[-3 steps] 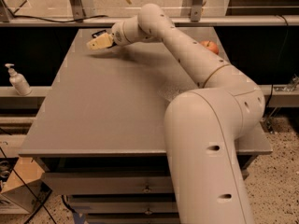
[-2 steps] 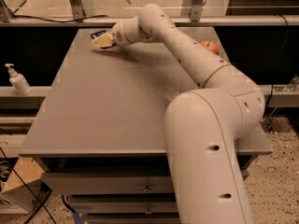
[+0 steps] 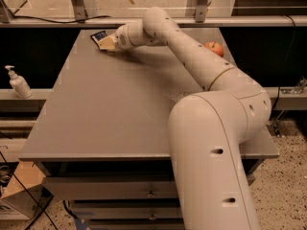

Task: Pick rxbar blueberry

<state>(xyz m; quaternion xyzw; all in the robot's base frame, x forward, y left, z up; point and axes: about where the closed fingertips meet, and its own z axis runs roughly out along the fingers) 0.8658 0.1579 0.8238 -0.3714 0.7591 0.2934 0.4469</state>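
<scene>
The gripper (image 3: 108, 43) is pale tan, at the grey table's (image 3: 110, 114) far left corner beside the dark navy rxbar blueberry (image 3: 98, 35) with white markings. The arm (image 3: 201, 128) is cream-white, the apple (image 3: 214, 48) orange-red, the pump bottle (image 3: 19, 84) white, and the floor (image 3: 288, 195) speckled beige.

Table (image 3: 105, 109) — rxbar blueberry (image 3: 99, 35), apple (image 3: 215, 48); gripper (image 3: 108, 43) beside it

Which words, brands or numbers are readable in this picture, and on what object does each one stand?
None can be read.
rxbar blueberry, beside the gripper at the far left corner of the table: pale marks, too blurred to read.
Pump bottle: no legible label.
</scene>
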